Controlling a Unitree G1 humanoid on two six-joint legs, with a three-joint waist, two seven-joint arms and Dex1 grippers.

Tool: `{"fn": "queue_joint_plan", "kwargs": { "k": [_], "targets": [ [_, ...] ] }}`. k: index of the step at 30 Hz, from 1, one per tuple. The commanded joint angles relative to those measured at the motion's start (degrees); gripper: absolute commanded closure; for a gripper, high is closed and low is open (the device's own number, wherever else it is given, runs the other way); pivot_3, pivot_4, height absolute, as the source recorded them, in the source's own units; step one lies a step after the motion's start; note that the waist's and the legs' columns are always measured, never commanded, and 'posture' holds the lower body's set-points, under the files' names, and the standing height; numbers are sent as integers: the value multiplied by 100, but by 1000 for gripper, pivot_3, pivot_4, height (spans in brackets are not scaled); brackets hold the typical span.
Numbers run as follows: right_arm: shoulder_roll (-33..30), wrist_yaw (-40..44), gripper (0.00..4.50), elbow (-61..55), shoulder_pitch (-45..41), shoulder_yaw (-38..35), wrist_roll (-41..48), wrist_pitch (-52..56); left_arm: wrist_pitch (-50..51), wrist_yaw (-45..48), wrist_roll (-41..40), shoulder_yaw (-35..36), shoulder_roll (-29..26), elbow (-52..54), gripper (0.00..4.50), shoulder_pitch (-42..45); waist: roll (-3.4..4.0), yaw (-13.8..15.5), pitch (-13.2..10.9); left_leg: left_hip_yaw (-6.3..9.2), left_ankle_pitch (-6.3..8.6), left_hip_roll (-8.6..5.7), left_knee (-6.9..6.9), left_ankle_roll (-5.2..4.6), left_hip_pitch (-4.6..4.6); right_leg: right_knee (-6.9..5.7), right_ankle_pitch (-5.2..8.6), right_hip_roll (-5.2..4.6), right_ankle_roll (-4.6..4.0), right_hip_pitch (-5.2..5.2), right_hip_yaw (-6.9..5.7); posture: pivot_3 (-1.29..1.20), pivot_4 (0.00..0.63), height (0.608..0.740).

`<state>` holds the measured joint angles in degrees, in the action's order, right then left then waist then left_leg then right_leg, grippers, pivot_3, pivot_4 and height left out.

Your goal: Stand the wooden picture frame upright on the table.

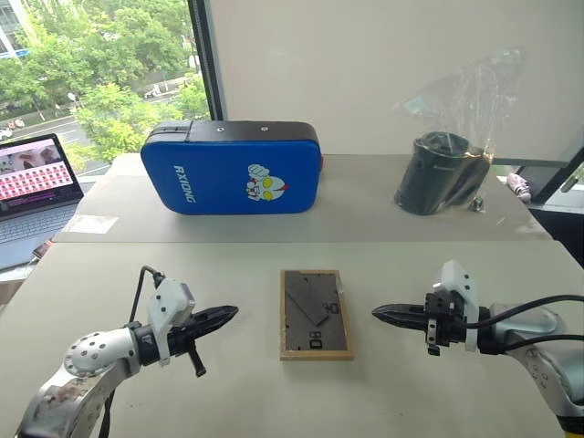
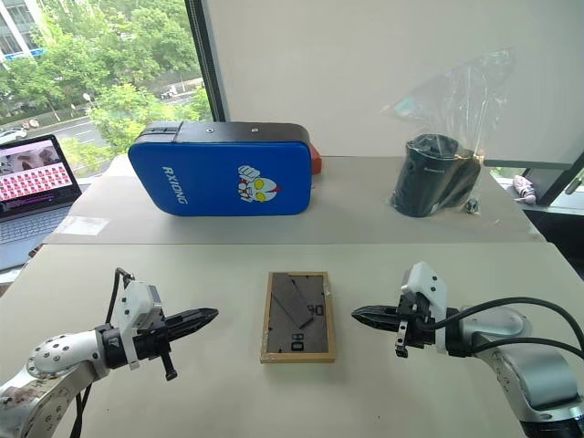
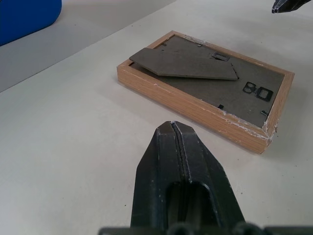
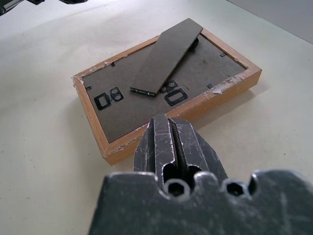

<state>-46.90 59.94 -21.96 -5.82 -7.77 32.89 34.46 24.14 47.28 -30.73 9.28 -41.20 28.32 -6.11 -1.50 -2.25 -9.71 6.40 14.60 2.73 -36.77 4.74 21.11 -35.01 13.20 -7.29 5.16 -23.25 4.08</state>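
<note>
The wooden picture frame (image 1: 317, 314) lies flat, back up with its stand flap slightly lifted, mid-bench (image 1: 237, 265). The left hand (image 1: 228, 315) hovers at its 9 o'clock and the right hand (image 1: 381, 314) at 3 o'clock, both pressed together, empty, clear of it.

Each arm is finished in silver-grey metal with small screw holes at the rounded joint. A white housing is mounted behind each black, tapered gripper: left gripper (image 1: 230, 314), right gripper (image 1: 379, 314). Black cables are looped from both wrists.
</note>
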Motion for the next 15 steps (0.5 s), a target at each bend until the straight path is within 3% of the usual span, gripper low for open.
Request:
{"fn": "queue_joint_plan", "kwargs": {
  "k": [1,5,15],
  "targets": [
    [-97,-212,4500,73,-119,164,-353,-134,2,-91,275,-277,18,-145,4479,262,0,2,0,0,0,0,0,0,0,0,0,0,0,0,0,0,150,740],
    [-11,-1029,4500,446,-359,876,-1357,31,16,-297,951,-964,103,-675,4479,832,-1,30,0,0,-2,-1,0,4,-5,-2,-2,0,1,5,-1,0,150,740],
    [750,-2055,4500,-152,-946,2008,-2137,883,-68,-175,1863,-2089,279,-1206,4479,1600,-1,-26,-1,0,-2,-1,0,3,-2,-2,-3,0,0,-1,0,0,150,740]
  ]
}}
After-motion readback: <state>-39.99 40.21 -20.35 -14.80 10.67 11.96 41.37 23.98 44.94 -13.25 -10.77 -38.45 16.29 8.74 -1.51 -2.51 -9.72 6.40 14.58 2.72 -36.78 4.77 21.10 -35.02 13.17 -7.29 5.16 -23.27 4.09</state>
